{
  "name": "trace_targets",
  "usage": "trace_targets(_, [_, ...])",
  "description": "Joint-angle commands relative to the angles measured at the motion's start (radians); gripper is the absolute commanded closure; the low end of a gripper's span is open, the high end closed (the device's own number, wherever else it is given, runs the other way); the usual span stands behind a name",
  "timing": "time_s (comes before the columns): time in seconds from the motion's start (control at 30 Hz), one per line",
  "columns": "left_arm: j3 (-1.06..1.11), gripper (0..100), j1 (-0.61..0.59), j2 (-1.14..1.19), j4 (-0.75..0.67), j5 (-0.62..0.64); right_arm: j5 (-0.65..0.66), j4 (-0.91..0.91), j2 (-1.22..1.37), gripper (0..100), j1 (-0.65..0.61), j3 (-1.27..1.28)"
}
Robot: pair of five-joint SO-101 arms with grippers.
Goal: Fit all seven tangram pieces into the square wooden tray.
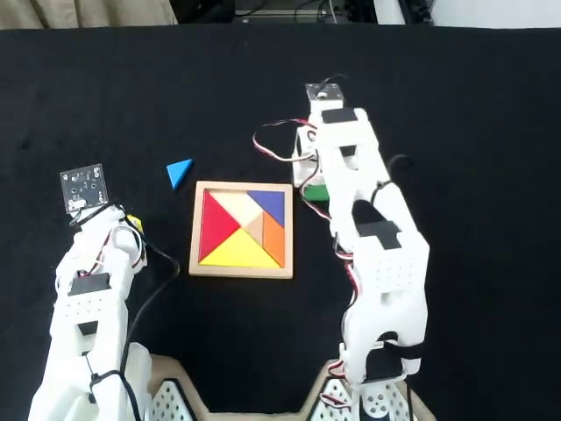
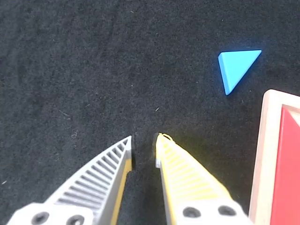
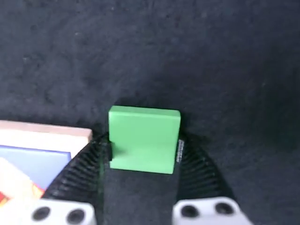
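Robotics lab bench, black-clothed table (image 1: 473, 105), 2 wired arms (image 1: 88, 307) (image 1: 381, 254), curtain (image 1: 88, 10) behind

Green square (image 1: 316, 191) mostly under right arm (image 1: 361, 167) (corner visible).

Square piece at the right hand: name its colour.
The square piece: green, best in right wrist view.

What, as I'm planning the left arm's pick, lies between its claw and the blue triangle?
Nothing visible does. Bare black cloth runs from the left claw to the triangle; the tray sits beside that path, not across it.
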Motion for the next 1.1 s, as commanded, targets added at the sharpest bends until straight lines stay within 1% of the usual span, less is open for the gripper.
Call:
trace_targets(0.0, [-0.008, 90, 0.010, -0.020, -0.020, 0.003, 0.063, 0.084, -0.125, 98.7, -0.049, -0.067])
trace_targets(0.13, [-0.008, 90, 0.010, -0.020, -0.020, 0.003, 0.186, 0.152, -0.252, 98.7, -0.170, -0.064])
trace_targets(0.23, [-0.008, 90, 0.010, -0.020, -0.020, 0.003, 0.284, 0.153, -0.292, 98.7, -0.279, -0.064])
trace_targets(0.37, [-0.008, 90, 0.010, -0.020, -0.020, 0.003, 0.296, 0.124, -0.245, 98.7, -0.361, -0.064])
trace_targets(0.53, [-0.008, 90, 0.010, -0.020, -0.020, 0.003, 0.305, 0.118, -0.139, 98.6, -0.364, -0.073])
trace_targets(0.63, [-0.008, 90, 0.010, -0.020, -0.020, 0.003, 0.305, 0.118, -0.124, 98.0, -0.376, -0.068])
trace_targets(0.83, [-0.008, 90, 0.010, -0.020, -0.020, 0.003, 0.302, 0.118, -0.120, 87.4, -0.376, -0.064])
trace_targets(1.07, [-0.010, 90, 0.010, -0.020, -0.020, 0.003, 0.304, 0.077, -0.119, 86.9, -0.382, -0.008])
